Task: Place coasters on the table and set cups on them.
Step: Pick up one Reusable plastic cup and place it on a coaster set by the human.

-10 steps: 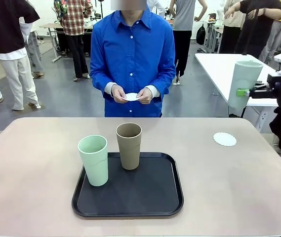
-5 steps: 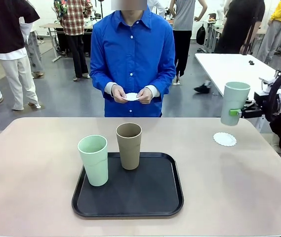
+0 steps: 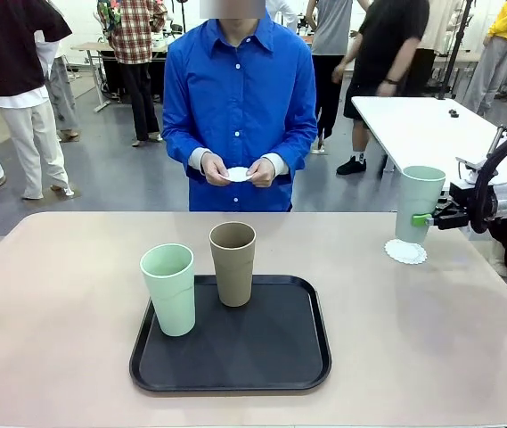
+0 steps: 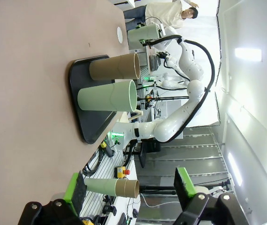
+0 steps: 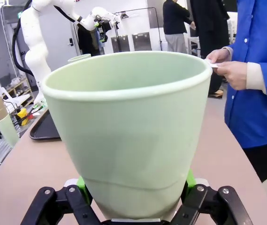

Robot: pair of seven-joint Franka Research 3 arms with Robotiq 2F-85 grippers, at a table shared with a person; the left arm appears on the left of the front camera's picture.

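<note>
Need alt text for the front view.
The right end effector grips a mint cup upright, on or just above a white coaster at the beige table's far right. On a black tray stand another mint cup and an olive-brown cup; the person opposite holds a second coaster.

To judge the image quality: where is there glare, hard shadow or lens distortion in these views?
Front view: soft even light, no hard shadows on the table. Left wrist view: rolled sideways, a ceiling lamp glares white. Right wrist view: the held mint cup bulges from the wide lens.
</note>
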